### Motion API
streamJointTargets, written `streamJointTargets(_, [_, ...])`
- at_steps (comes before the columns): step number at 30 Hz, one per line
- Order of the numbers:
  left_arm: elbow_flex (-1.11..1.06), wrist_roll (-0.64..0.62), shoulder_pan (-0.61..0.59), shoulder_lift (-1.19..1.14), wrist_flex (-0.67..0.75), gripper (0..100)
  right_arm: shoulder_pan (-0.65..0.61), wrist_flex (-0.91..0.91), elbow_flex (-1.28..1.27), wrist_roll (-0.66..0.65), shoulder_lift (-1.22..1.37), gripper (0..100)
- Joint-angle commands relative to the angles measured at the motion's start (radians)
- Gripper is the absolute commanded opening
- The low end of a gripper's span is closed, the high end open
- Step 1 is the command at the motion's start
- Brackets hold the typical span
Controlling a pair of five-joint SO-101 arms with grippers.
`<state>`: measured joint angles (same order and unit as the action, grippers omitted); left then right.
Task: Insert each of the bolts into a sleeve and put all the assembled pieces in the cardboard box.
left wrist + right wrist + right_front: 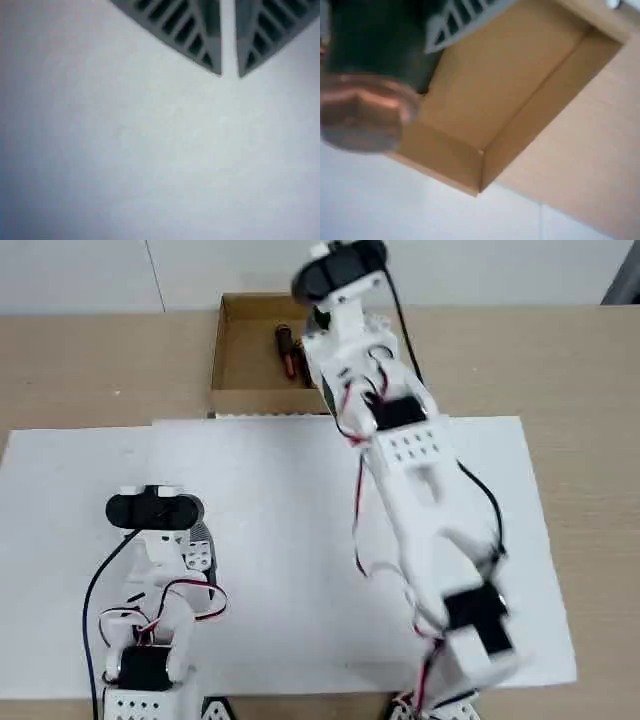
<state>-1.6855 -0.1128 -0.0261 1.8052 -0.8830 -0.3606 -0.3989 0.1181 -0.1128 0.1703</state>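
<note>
assembled piece (367, 95) — dark sleeve with a copper bolt head at its end, clamped in the right gripper (432, 35) and hanging just above the far right part of the cardboard box (520, 125). we judge it stiff, dense and smooth; the bolt may slip out of the sleeve if tipped, so the hold belongs across the sleeve body, not on the head. nearest the bases, the left gripper (229, 55) sits low over the white paper (125, 150), its fingers (190, 30) almost together with a thin slit between, nothing in them. farther out, the high view gives us a second piece (286, 350) lying on the box floor — the right wrist view gives instead the grip itself and the bolt head close up.
</note>
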Motion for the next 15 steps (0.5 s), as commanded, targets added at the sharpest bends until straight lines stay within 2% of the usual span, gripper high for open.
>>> streamJointTargets(1, [0.005, -0.009, 0.000, 0.012, -0.005, 1, 0.004, 0.031, 0.233, -0.074, 0.148, 0.3])
streamJointTargets(9, [0.005, -0.009, 0.000, 0.012, -0.005, 1, -0.024, 0.031, 0.479, -0.169, 0.450, 0.4])
streamJointTargets(15, [0.005, -0.009, 0.000, 0.012, -0.005, 1, -0.035, 0.024, 0.583, -0.239, 0.573, 0.9])
